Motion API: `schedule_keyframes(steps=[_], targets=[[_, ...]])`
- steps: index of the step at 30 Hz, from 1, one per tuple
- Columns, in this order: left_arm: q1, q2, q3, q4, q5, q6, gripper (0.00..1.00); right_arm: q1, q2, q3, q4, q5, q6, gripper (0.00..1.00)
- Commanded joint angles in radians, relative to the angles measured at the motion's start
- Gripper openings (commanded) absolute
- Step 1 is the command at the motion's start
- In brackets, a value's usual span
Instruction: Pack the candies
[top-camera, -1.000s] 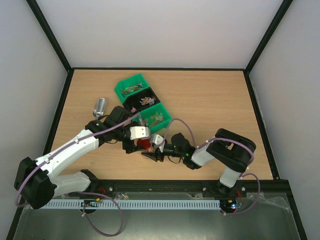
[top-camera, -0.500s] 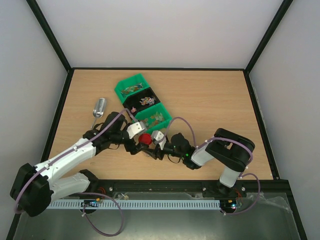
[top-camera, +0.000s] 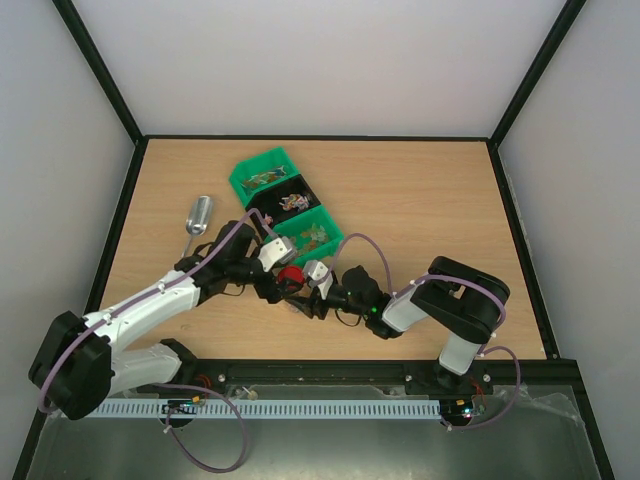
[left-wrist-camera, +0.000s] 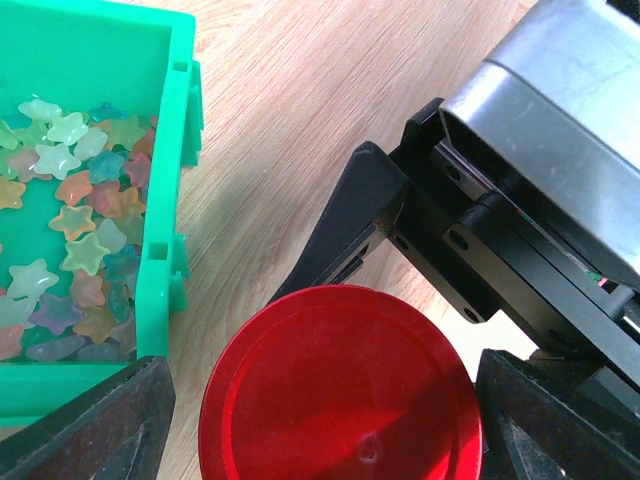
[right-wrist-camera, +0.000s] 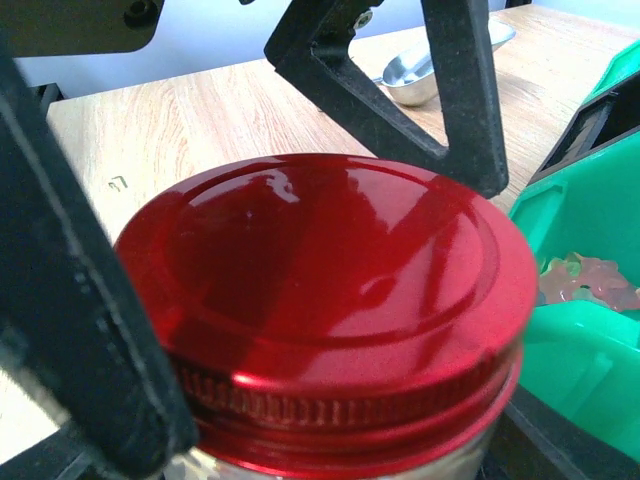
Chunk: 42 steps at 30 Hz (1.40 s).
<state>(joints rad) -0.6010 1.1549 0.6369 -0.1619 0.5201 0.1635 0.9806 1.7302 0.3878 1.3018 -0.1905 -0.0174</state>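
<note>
Candies (left-wrist-camera: 70, 200): tiny, light, slick, loose-piled in green bin (left-wrist-camera: 182, 150), just beside red lid (left-wrist-camera: 340, 390). Likely too small to pinch singly; scoop or pour. Lid is rigid, glossy; grip at ribbed rim. L gripper (left-wrist-camera: 320, 435): fingers spread, straddling lid, not clamped. R gripper (top-camera: 305, 297): appears closed on jar (right-wrist-camera: 260, 468).

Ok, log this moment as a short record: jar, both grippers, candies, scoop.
jar: red-lidded jar, upright, lid on, beside the near green bin
left gripper: jaws open, one on each side of the lid, not gripping it
right gripper: jaws shut on the jar's sides
candies: star-shaped ones loose in the near green bin; more in the black bin and the far green bin
scoop: lying on the table, left of the bins, apart from both arms
</note>
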Motion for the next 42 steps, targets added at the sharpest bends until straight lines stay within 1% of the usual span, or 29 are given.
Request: schedule_keyframes(steps=[1,4,8,14,17,21,24,26,31,34,36,37,38,40,42], targets=[[0.004,0.001,0.011,0.03,0.015,-0.008,0.84,0.003,-0.008,0.02,0.07,0.015,0.007,0.46],[0.004,-0.003,0.009,0.026,0.025,0.009,0.77,0.003,-0.009,0.02,0.071,0.015,0.007,0.46],[0.003,-0.009,0.009,0.01,0.049,0.052,0.62,0.003,-0.011,0.02,0.065,0.005,0.003,0.46],[0.004,-0.024,0.012,-0.044,0.036,0.132,0.51,0.0,-0.021,0.02,0.069,-0.026,-0.004,0.46],[0.004,-0.021,0.03,-0.108,0.082,0.225,0.47,-0.003,-0.023,0.018,0.071,-0.076,0.004,0.46],[0.005,0.03,0.087,-0.249,0.12,0.381,0.36,-0.01,-0.027,0.023,0.066,-0.187,0.022,0.45],[0.005,0.071,0.116,-0.33,0.137,0.46,0.28,-0.015,-0.033,0.032,0.062,-0.248,0.04,0.44],[0.005,0.081,0.131,-0.367,0.16,0.522,0.26,-0.02,-0.037,0.041,0.052,-0.285,0.051,0.43],[0.003,0.083,0.182,-0.483,0.21,0.69,0.25,-0.041,-0.047,0.049,0.029,-0.358,0.073,0.42],[-0.001,0.091,0.222,-0.559,0.205,0.794,0.24,-0.056,-0.052,0.049,0.029,-0.387,0.082,0.42],[-0.007,0.096,0.243,-0.58,0.187,0.823,0.24,-0.061,-0.052,0.051,0.023,-0.384,0.079,0.43],[-0.008,0.097,0.248,-0.571,0.173,0.809,0.23,-0.061,-0.05,0.053,0.019,-0.377,0.075,0.45],[-0.008,0.098,0.251,-0.555,0.154,0.787,0.23,-0.061,-0.05,0.053,0.015,-0.366,0.072,0.49],[-0.008,0.1,0.256,-0.534,0.118,0.751,0.22,-0.062,-0.049,0.055,0.003,-0.341,0.061,0.64],[-0.009,0.093,0.249,-0.509,0.09,0.712,0.22,-0.061,-0.052,0.056,-0.015,-0.328,0.045,0.82]])
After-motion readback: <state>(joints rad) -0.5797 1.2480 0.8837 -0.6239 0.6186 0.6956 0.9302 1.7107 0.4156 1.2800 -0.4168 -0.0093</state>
